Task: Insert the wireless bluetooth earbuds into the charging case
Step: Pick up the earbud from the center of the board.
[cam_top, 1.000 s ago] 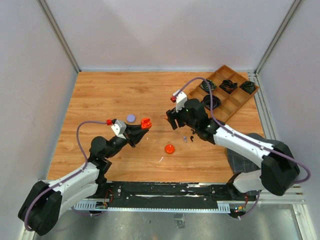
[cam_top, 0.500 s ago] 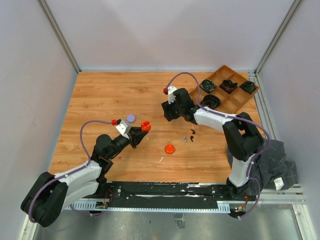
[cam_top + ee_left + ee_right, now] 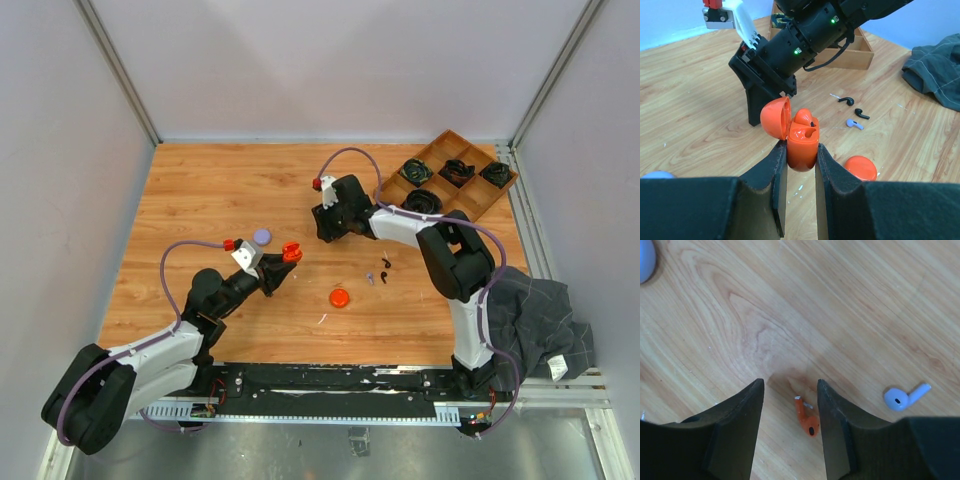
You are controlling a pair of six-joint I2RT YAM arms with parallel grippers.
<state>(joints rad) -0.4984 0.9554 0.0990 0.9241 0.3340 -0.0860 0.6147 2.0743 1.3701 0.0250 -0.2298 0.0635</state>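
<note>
Swung left since a second ago, now straddles the orange earbud (image 3: 806, 421) lying on the counter (image 3: 865, 300) with right jaws apart; probably mid-pickup, next needs pinching it and carrying to the open orange charging case (image 3: 802, 142) clamped in left jaws.

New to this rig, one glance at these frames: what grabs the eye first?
The bright orange charging case, lid flipped open, is clamped in the left gripper above the table, left of centre. Next, the right gripper, jaws apart, is poised over an orange earbud lying on that table. At the far right corner sits a wooden tray of coiled black cables.
</note>
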